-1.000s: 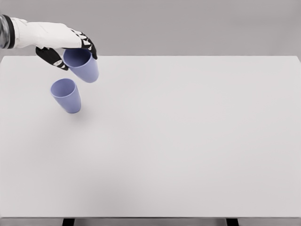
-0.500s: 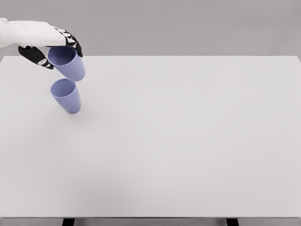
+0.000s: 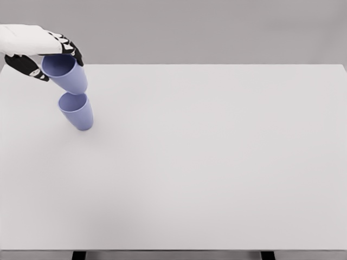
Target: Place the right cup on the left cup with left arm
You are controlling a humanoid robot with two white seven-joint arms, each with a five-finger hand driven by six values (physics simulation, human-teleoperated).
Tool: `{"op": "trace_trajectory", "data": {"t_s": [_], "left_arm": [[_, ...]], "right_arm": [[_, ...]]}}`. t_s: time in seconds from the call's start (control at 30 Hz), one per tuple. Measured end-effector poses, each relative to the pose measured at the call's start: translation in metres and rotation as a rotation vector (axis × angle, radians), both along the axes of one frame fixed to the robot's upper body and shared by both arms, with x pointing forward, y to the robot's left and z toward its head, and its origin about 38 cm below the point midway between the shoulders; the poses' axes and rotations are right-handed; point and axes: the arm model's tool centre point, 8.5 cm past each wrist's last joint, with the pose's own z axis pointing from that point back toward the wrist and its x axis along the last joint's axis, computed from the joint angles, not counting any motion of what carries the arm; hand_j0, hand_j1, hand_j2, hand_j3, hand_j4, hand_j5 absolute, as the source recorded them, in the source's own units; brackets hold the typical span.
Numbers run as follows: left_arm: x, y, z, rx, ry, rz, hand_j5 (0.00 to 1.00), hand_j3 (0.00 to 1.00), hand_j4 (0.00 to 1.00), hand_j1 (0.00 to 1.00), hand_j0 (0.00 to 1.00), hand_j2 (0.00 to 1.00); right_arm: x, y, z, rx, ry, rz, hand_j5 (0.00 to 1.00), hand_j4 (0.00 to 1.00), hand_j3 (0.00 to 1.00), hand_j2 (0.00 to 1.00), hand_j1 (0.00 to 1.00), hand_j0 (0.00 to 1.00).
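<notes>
Stacking is the step in hand: the left hand [image 3: 51,53], entering at the upper left of the frame, has its dark fingers [image 3: 73,51] curled round the rim of the carried purple cup [image 3: 66,73], thumb on one side and the rest on the other. That cup hangs tilted, mouth toward the camera and base pointing down and to the right, its lower end just above the mouth of the standing purple cup [image 3: 77,110]. In this view the two nearly meet, though whether they touch cannot be told. The standing cup rests upright on the white desk [image 3: 217,162] in the left part of the frame, its opening unobstructed.

Judging from this, the carry looks nearly finished and the lowering has yet to be done. The next move seems to call for bringing the held cup more upright, centring its base over the open rim below, then easing it straight down until it nests, and only then spreading the fingers. A tilted entry could catch the rim and tip the lower cup.

No brand, label or writing is readable on either cup, the hand or the desk. The right arm does not appear.
</notes>
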Motion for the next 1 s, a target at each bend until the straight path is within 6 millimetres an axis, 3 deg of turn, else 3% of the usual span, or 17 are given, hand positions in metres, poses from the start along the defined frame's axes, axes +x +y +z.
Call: {"op": "trace_trajectory", "data": {"t_s": [1.0], "left_arm": [[-0.023,0.011,-0.004,0.015,0.019,-0.003,0.71,0.71,0.71,0.71,0.71,0.71]], "right_arm": [[0.0,0.0,0.0,0.0,0.0,0.0,1.0,1.0,1.0,1.0,1.0,1.0]]}}
